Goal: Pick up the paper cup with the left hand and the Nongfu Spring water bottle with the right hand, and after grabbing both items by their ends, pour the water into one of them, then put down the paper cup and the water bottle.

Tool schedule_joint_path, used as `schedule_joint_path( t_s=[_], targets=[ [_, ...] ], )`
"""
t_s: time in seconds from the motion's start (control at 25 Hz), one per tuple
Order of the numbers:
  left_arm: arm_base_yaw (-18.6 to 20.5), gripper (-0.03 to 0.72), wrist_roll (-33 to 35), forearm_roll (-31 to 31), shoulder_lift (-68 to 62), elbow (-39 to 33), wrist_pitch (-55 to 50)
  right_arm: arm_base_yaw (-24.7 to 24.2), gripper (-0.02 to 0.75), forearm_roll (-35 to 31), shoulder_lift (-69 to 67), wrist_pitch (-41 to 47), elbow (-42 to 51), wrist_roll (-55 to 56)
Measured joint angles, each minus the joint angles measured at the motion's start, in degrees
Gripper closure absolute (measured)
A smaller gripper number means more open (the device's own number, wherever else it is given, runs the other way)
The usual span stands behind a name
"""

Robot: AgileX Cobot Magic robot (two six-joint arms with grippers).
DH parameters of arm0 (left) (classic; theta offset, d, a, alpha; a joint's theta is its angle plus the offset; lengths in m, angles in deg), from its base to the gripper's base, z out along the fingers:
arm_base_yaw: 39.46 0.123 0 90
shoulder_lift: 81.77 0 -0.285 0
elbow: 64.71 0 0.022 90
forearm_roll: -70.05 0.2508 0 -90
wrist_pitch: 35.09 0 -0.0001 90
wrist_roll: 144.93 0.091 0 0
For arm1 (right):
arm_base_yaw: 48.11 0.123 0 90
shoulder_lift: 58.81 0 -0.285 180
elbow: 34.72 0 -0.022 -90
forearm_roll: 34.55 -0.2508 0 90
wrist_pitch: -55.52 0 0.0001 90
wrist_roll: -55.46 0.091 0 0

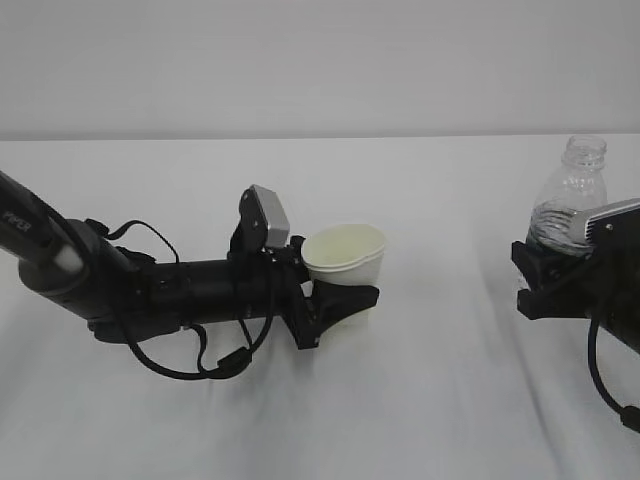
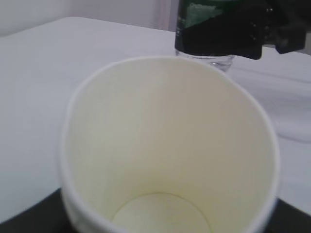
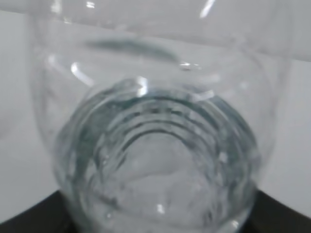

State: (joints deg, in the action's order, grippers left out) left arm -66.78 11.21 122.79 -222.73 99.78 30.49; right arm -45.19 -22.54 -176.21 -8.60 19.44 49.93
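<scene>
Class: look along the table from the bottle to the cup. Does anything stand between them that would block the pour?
Nothing visible does. Only bare white table lies between the bottle, held at the right, and the cup, held at the left.

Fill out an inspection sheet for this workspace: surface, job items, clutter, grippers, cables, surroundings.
Surface: white cloth-covered table, lightly creased, no spill visible.
Paper cup: upright, slightly squeezed out of round, empty and dry inside in the left wrist view.
Water bottle: upright, uncapped, clear upper part showing above the gripper; water level hard to tell.
Clutter: nothing seen.
Left gripper: closed around the cup's lower part.
Right gripper: closed around the bottle's lower body, partly cut off by the picture's edge.
Cables: black cable loops under the left arm down by the cloth; another hangs below the right wrist.
Surroundings: plain pale wall behind the table.
</scene>
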Motion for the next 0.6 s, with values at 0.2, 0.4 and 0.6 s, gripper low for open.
schedule_joint_path(
  t_s=[0.2, 0.4, 0.6],
  targets=[
    [-3.4, 0.242, -0.7, 0.6, -1.4, 1.8, 0.0, 0.0, 0.324, -0.1, 0.0, 0.0, 0.0, -0.1],
    [-4.2, 0.243, -2.2, 1.1, -1.5, 3.0, 0.0, 0.0, 0.324, -0.2, 0.1, 0.0, 0.0, -0.1],
    [-4.2, 0.244, -2.6, 1.6, -1.5, 3.0, 0.0, 0.0, 0.324, -0.2, 2.1, 2.7, 0.1, 0.1]
  ],
)
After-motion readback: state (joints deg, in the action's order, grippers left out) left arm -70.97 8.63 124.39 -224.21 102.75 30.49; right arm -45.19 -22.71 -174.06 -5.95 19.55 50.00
